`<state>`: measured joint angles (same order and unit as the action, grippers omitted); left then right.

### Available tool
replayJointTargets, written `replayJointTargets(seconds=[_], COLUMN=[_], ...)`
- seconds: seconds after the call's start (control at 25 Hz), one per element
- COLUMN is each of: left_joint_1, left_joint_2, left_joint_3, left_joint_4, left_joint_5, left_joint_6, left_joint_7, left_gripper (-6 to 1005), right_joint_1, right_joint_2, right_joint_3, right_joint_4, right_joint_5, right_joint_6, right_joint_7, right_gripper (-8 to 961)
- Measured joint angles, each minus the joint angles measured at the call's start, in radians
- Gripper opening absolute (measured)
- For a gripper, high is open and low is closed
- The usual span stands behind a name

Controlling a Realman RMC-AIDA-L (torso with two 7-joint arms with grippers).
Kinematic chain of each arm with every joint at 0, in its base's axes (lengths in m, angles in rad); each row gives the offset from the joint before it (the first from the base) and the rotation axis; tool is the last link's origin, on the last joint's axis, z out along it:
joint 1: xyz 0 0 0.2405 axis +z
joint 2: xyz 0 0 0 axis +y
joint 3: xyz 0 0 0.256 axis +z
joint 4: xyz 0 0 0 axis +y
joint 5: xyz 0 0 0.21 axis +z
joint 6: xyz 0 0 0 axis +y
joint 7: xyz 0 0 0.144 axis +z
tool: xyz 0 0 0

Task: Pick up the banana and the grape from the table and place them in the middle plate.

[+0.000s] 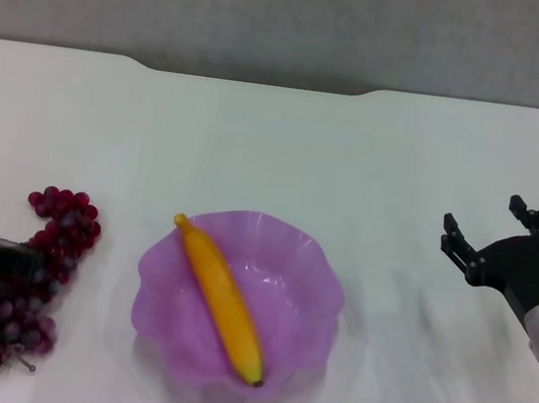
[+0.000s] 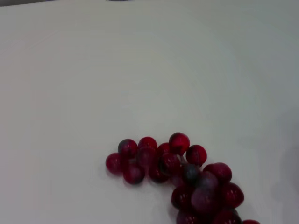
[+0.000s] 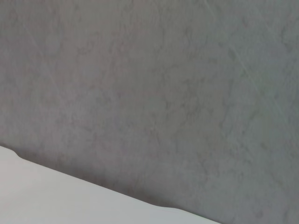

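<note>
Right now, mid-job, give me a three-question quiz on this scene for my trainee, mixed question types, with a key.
1. True or false: the banana already lies inside the middle plate.
2. Multiple choice: where is the grape bunch? A) in the plate B) on the table, on the robot's left of the plate C) held by the right gripper.
3. Fill in: the left gripper is at the ___, while the right one hovers with its fingers spread, holding nothing.

Key:
1. True; it lies diagonally across the plate.
2. B.
3. Grape bunch; its fingers have closed on it.
</note>
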<state>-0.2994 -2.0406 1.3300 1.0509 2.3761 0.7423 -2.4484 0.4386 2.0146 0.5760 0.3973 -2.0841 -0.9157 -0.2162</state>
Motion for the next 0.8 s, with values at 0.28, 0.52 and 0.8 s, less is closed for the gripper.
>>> replayJointTargets(seconds=[0.28, 0.52, 0.8], left_joint_1=[0.018, 0.044, 0.105], left_joint_2=[0.002, 0.002, 0.002], left_joint_3=[-0.002, -0.003, -0.007], left_joint_4=[0.006, 0.017, 0.078], left_joint_5=[-0.055, -0.159, -0.298], left_joint_6=[-0.012, -0.040, -0.061], left_joint_7=[0.029, 0.098, 0.192], left_gripper=[115, 108, 66], right_joint_1=[0.000, -0.001, -0.002], right_joint_2=[0.001, 0.001, 0.001], right_joint_3=[-0.002, -0.002, -0.004], right_joint_4=[0.000, 0.000, 0.000], right_joint_5=[0.002, 0.001, 0.004], right_joint_6=[0.000, 0.000, 0.000], right_joint_7=[0.000, 0.000, 0.000], right_gripper=[889, 889, 889])
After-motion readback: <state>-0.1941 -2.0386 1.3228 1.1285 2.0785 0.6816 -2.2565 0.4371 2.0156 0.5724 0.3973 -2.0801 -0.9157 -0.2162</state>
